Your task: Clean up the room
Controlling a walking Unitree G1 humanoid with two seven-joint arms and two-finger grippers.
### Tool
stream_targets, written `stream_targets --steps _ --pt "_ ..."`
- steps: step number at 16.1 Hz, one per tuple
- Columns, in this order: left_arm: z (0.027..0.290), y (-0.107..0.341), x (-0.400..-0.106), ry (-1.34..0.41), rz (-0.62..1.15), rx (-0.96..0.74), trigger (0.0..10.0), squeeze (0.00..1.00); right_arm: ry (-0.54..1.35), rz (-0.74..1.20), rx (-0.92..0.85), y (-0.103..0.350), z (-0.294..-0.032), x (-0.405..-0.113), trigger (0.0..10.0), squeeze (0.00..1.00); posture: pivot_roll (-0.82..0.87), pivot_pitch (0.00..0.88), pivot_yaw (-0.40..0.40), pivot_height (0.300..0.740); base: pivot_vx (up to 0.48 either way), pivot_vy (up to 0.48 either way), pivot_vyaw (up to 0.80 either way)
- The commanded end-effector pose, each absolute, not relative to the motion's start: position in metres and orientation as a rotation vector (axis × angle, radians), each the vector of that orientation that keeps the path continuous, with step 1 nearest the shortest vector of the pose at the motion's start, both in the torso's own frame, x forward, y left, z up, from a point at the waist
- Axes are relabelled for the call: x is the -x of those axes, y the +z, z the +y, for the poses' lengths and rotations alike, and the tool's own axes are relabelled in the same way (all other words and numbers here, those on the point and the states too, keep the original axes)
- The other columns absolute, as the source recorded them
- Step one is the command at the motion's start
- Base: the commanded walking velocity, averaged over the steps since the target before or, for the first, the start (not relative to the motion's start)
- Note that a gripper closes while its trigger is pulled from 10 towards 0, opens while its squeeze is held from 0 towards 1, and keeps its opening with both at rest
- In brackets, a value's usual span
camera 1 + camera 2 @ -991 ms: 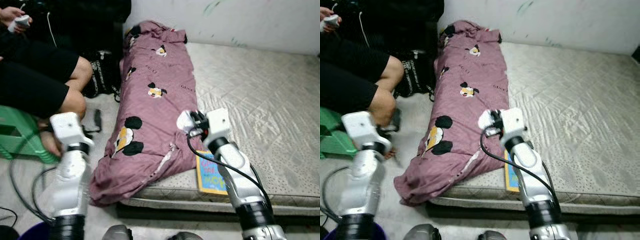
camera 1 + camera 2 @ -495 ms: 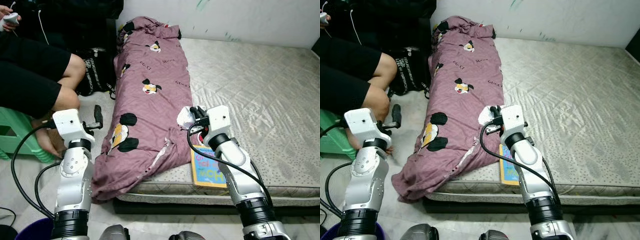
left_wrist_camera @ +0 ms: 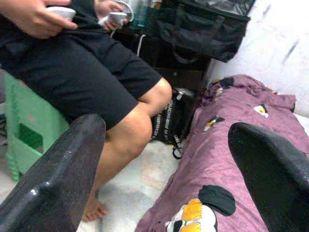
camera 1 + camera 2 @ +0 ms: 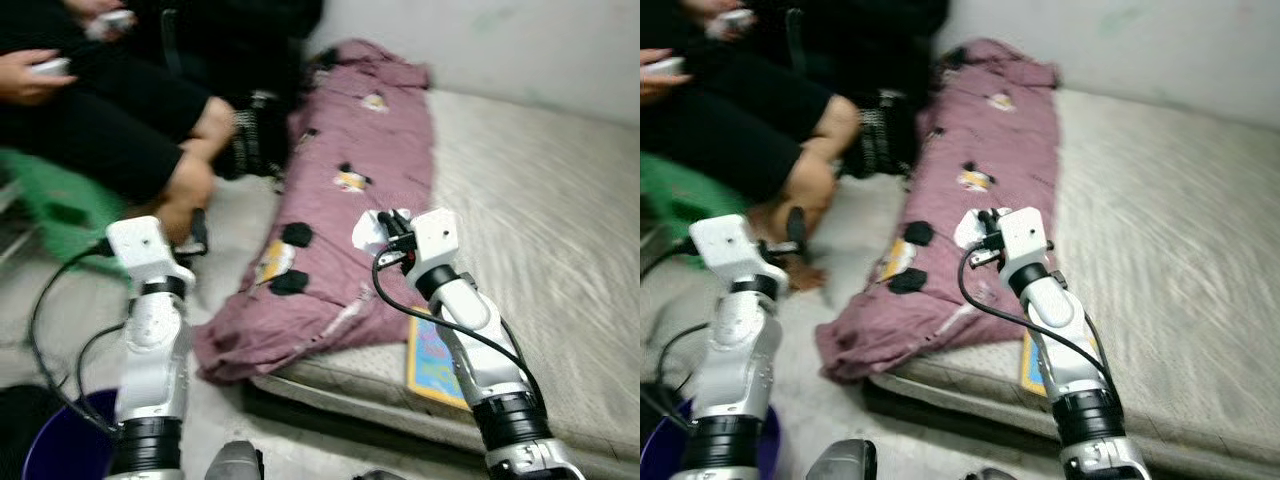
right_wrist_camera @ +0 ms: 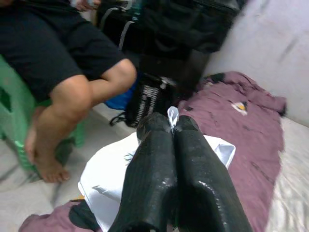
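A crumpled white paper (image 5: 113, 176) is being pinched between the closed black fingers of the right gripper (image 5: 171, 126), which is being held at the centre of the head frames, above the lower part of a mauve quilt (image 4: 345, 215) printed with cartoon mice. The quilt is being shown rolled lengthwise along the near-left edge of a pale mattress (image 4: 560, 260), running from the upper middle of the frame down to the floor at lower centre. A colourful book (image 4: 437, 352) is lying on the mattress edge just beside the right forearm, at lower right. At lower left, the left gripper (image 3: 166, 164) is being held with its two fingers wide apart and nothing between them, above the bare floor beside the quilt. A person seated on a green stool (image 4: 60, 205) is occupying the upper left, a white controller (image 3: 60, 12) being gripped in one hand (image 3: 34, 19). A black bag (image 4: 880, 140) is standing between the person's knee and the quilt. A dark blue bucket (image 4: 60, 440) is sitting in the bottom left corner.
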State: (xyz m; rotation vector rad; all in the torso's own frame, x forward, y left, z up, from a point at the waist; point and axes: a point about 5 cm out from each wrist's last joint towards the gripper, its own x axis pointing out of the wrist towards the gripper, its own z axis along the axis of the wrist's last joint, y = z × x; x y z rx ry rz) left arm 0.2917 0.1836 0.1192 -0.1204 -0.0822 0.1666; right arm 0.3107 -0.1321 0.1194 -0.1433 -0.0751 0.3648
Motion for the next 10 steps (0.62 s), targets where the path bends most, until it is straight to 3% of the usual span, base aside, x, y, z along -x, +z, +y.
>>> stream_targets --steps 1,10 --pt "0.1873 0.1182 -0.2898 0.183 -0.077 0.114 10.0 0.00 0.370 -0.088 0.138 0.1217 -0.1296 -0.3124 10.0 0.00 0.03 0.000 -0.078 0.740 0.000 0.000 0.79" --pt "0.1890 0.1175 -0.2890 0.189 -0.075 0.083 10.0 0.00 0.359 -0.116 0.118 0.1262 -0.1303 -0.3142 10.0 0.00 0.03 0.000 -0.077 0.740 0.000 0.000 0.79"
